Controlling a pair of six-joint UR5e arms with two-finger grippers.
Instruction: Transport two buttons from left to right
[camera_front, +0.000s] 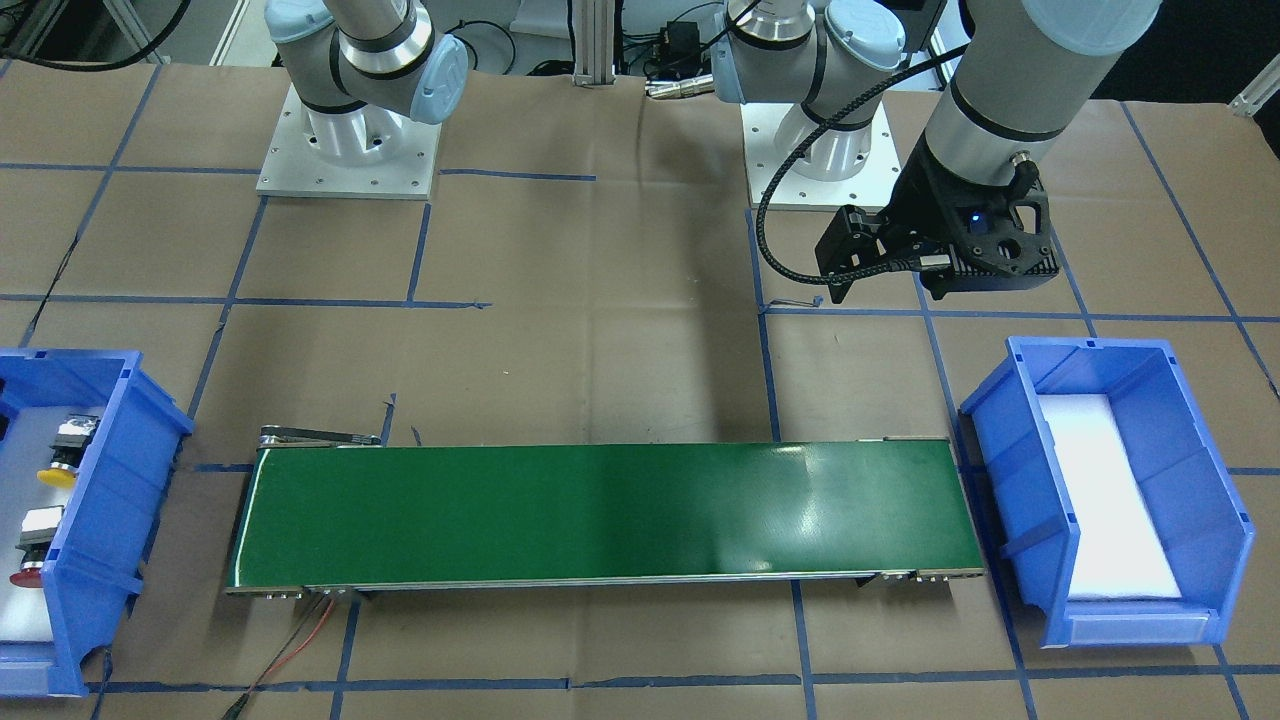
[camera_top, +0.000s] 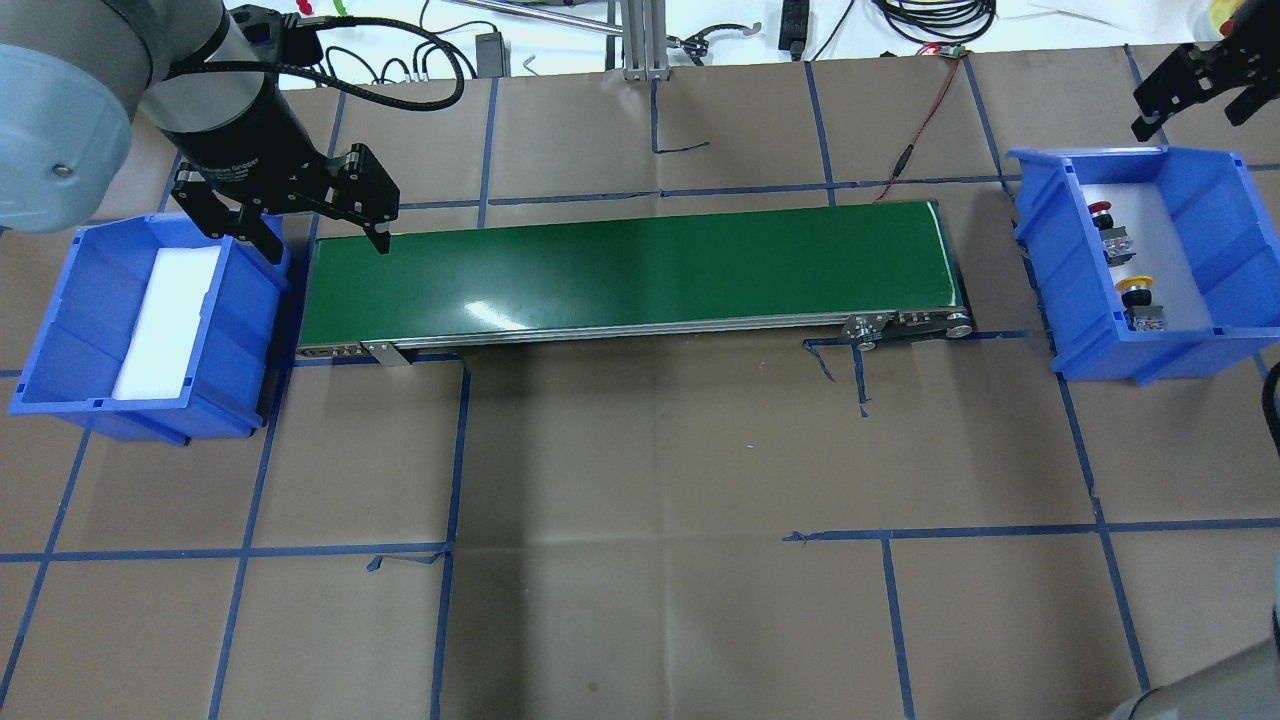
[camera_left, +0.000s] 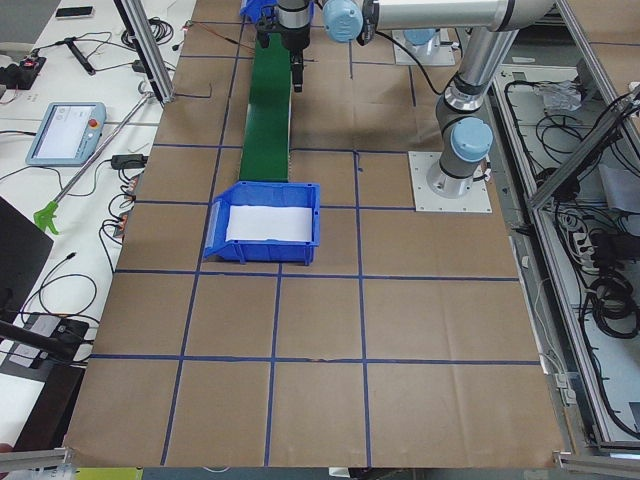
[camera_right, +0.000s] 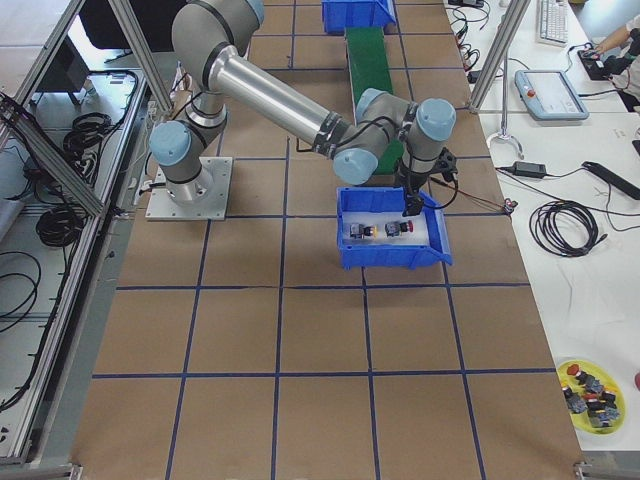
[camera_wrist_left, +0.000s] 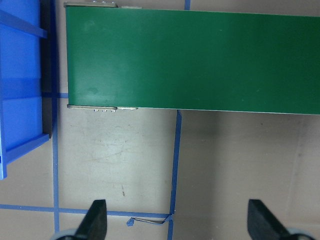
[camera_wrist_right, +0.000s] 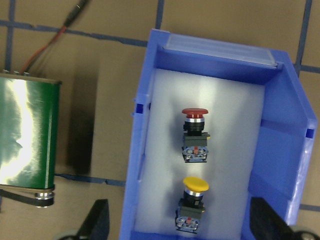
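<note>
Overhead view; clock directions refer to it unless noted. Long green conveyor belt lying 9-to-3 o'clock across a table covered in brown paper and gridded with blue tape lines. At the belt's 3 o'clock end, just beside it, a blue open-topped plastic bin with a white foam liner. At the 9 o'clock end, a second blue plastic bin holding a white foam pad.

Red mushroom-cap push-button and yellow mushroom-cap push-button, each on a black-and-grey switch body, both inside the 3 o'clock bin, lying on their sides on the liner. In the right wrist view: caps pointing to 12 o'clock, red at 12 o'clock of yellow, near each other but apart, neither touching the bin walls.

Right gripper raised well above that bin, seen overhead beyond its 12 o'clock rim; black fingers spread wide, gripping nothing, clear of both buttons.

Left gripper raised near the belt's 9 o'clock end, seen overhead between belt and second bin; fingers likewise spread wide and empty.
</note>
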